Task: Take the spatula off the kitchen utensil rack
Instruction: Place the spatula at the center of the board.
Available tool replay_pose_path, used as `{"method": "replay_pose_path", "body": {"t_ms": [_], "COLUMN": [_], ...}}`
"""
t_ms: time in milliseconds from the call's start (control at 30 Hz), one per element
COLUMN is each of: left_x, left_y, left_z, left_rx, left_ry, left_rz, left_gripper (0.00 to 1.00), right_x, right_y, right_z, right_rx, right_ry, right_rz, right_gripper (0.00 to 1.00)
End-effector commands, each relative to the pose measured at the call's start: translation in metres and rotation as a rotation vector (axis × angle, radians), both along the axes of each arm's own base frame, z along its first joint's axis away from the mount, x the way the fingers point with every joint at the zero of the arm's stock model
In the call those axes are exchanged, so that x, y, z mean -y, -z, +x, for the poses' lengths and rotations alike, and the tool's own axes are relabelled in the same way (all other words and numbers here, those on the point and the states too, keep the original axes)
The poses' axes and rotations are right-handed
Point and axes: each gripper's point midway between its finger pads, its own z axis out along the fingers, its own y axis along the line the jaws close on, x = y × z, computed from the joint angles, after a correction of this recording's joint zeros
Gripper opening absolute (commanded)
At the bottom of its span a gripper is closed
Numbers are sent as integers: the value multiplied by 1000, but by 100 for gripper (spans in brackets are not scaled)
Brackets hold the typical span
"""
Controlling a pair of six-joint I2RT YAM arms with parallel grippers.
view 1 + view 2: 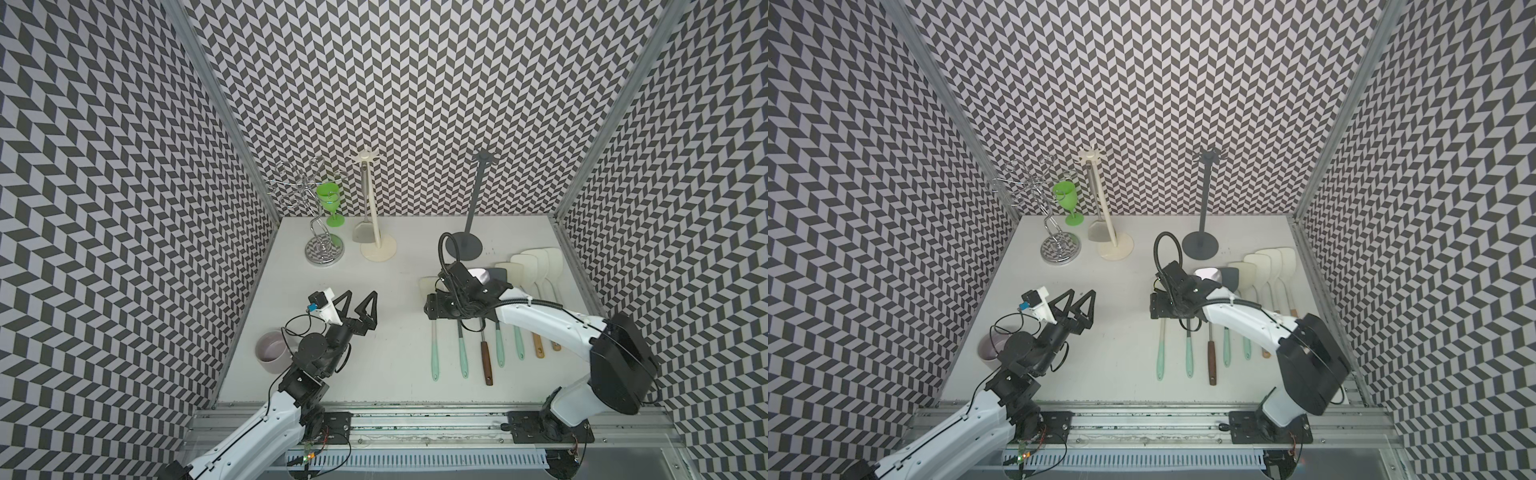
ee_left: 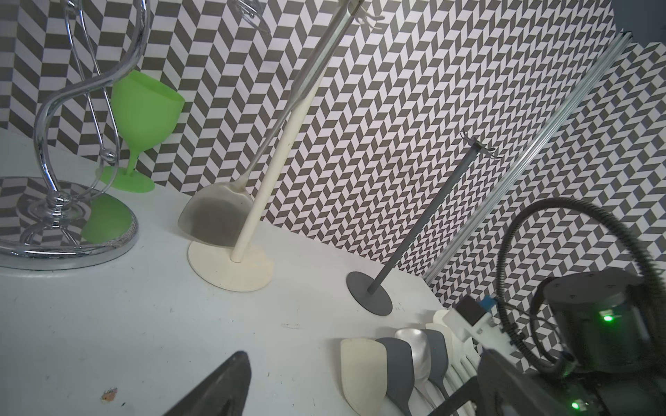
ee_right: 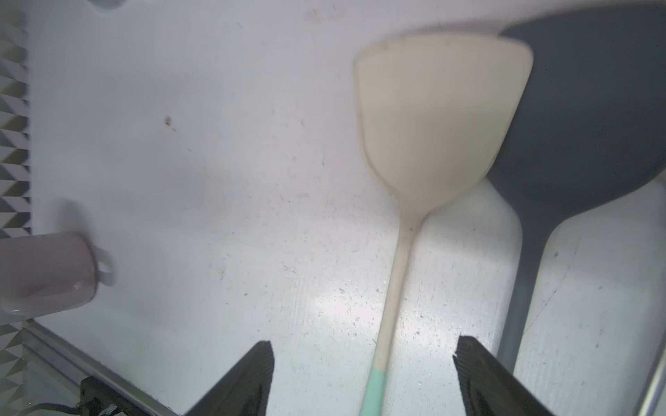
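front rail (image 1: 415, 419) carries both arm bases. pale mug (image 1: 273, 357) sits by the left arm, well apart from the grey rack (image 1: 464, 246), on its left-arm side. left gripper (image 1: 360, 294) hovers over bare table (image 1: 386, 365), jaws spread wide, holding nothing. row of spatulas (image 1: 498, 349) lies flat just in front of the grey rack, handles toward the rail. right gripper (image 3: 364, 343) hangs low over the row's end nearest the left arm. its fingers stand well apart either side of the cream spatula (image 3: 439, 119) handle and clear of it, nothing held. that spatula lies on the table, blade edge over a dark grey spatula (image 3: 594, 108). cream rack (image 1: 378, 249) stands to the grey rack's left-arm side. metal spatula (image 1: 360, 232) hangs from its top. chrome holder (image 1: 325, 249) and green goblet (image 1: 330, 199) stand farther that way.
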Motion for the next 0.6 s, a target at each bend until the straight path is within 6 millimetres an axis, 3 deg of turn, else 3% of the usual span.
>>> {"method": "replay_pose_path", "body": {"t_ms": [0,100,133,200,367,567], "left_x": [-2,-2,-3,-3,-7,-17], "left_y": [-15,-20,-22,-25,-36,-36], "left_z": [-2,-6,-8,-12,-26,-30], "left_rx": [45,76,87,113,194,217], "left_ry": [-6,2,5,15,25,-10], "left_rz": [19,23,22,18,13,0], "left_gripper": [100,100,100,100,100,100], "right_x": [15,41,48,57,65,61], "right_y": [-35,-56,-57,-60,-66,-76], "right_z": [4,4,2,-5,-28,-53], "right_rx": [194,322,349,404,449,503], "right_ry": [-24,55,72,95,99,15], "right_rz": [-9,-4,4,53,204,365], "right_gripper": [82,88,96,100,100,100]}}
